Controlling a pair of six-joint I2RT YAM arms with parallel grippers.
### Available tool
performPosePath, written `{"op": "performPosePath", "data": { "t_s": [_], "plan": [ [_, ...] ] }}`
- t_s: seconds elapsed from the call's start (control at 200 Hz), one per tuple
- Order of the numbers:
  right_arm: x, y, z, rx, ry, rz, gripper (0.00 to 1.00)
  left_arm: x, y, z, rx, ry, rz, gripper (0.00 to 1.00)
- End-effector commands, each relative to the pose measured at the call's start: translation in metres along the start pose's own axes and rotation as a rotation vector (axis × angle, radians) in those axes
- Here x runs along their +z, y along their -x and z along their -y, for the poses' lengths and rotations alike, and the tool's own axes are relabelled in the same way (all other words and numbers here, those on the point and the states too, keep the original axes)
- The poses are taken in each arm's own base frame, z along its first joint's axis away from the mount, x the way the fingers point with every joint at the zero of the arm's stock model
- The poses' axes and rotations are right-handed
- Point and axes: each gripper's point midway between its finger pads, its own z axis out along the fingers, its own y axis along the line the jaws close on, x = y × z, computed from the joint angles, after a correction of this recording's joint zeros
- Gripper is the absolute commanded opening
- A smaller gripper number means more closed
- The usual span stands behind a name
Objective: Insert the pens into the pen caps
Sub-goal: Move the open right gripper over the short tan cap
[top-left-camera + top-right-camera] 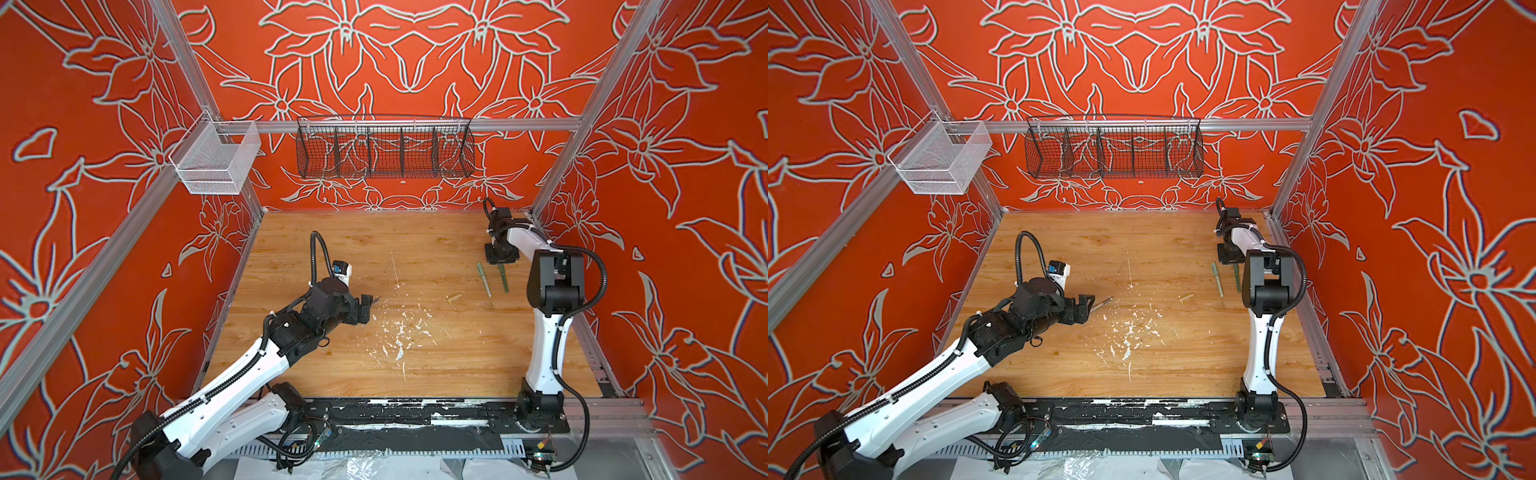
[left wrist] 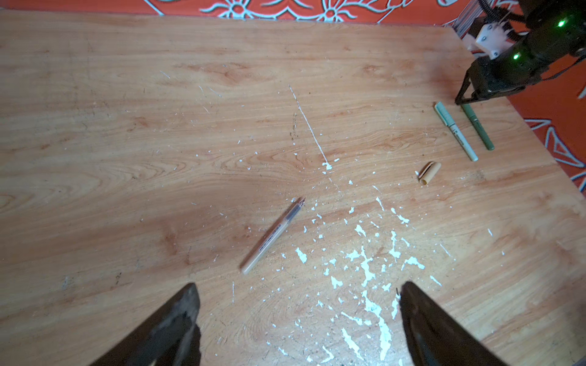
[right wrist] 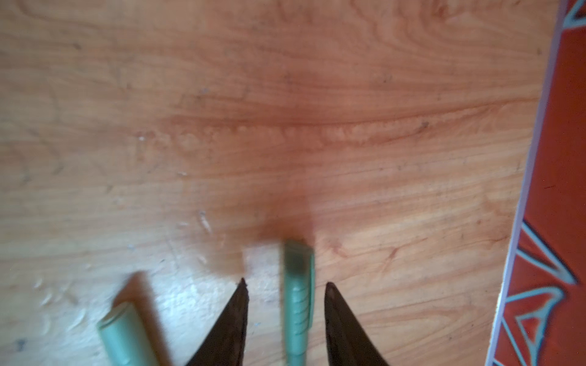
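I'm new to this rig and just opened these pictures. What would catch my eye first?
The red floral walls come first, boxing in a wooden table whose middle is spattered with white paint flecks. At the table's right side, the right claw stands open astride the dark green pen, with the pale green pen beside it. Near the open left claw lies the uncapped tan pen, its tan cap apart, toward the green pens.

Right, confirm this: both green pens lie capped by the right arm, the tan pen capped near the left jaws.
Wrong on one point: the tan pen is uncapped, grey tip bare in the left wrist view, the tan cap lying apart. The pale green pen and dark green pen are capped.
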Motion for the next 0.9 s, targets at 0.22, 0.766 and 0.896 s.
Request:
{"op": "performPosePath", "data": {
  "t_s": [0.22,0.766,0.896],
  "plan": [
    [-0.157,-0.030,-0.044,0.104,0.326,0.214,0.42,-0.019,0.019,0.012,0.040,-0.048,-0.008,0.97],
    [-0.145,-0.192,-0.157,0.063,0.471,0.171,0.44,-0.011,-0.002,-0.018,0.046,0.061,0.049,0.97],
    [-0.122,-0.192,-0.167,0.087,0.481,0.168,0.46,-0.010,-0.018,-0.019,0.046,0.052,-0.012,0.97]
  ]
}}
